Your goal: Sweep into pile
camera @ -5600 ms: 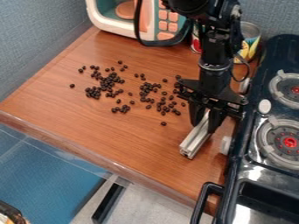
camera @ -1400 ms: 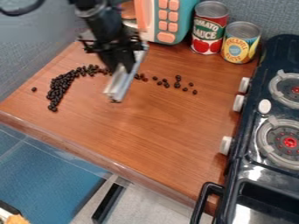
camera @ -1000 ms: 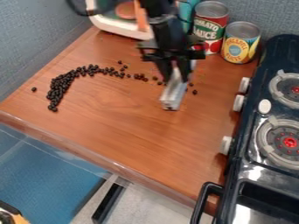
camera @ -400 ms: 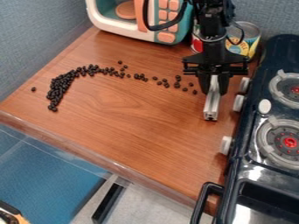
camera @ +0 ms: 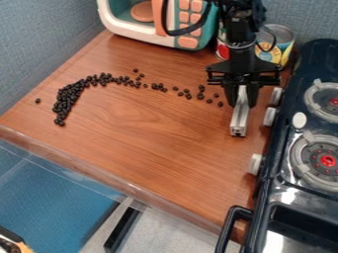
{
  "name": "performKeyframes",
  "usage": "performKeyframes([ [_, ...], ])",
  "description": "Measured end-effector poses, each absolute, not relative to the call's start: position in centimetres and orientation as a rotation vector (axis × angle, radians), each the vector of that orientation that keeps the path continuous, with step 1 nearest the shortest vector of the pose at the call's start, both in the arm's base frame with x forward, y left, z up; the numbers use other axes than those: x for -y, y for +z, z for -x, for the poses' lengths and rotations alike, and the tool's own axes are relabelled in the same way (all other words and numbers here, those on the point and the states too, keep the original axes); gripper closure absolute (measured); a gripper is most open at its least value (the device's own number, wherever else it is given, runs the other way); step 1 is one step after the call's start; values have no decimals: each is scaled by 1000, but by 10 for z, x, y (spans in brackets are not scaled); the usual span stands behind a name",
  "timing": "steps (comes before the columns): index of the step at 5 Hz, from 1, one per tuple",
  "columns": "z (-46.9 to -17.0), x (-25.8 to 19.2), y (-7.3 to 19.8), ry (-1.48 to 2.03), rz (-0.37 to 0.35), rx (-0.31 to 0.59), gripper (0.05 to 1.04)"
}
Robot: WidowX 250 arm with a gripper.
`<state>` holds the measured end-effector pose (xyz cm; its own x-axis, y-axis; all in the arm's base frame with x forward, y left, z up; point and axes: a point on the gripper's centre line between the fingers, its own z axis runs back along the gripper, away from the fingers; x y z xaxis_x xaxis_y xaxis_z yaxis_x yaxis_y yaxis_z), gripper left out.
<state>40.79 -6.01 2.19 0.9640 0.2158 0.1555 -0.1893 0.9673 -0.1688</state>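
at two o'clock on the counter, my gripper's fingers pinch a metal bar, its free end toward six o'clock. the beans arc from nine o'clock through twelve, stragglers trailing to two beside me. to sweep well, i should lay the bar's long edge flat, just outside the last straggler, then draw slowly toward ten o'clock so none roll under. the stove knobs at three leave me little swing. the loner at nine wants an inward nudge.

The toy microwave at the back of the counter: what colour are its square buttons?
Orange-pink, on a teal panel; the camera view shows it best.
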Motion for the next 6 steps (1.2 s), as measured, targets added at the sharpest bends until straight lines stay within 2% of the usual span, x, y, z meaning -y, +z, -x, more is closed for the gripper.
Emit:
performKeyframes([
  [6, -399, -57, 22, 403, 117, 221, 745],
])
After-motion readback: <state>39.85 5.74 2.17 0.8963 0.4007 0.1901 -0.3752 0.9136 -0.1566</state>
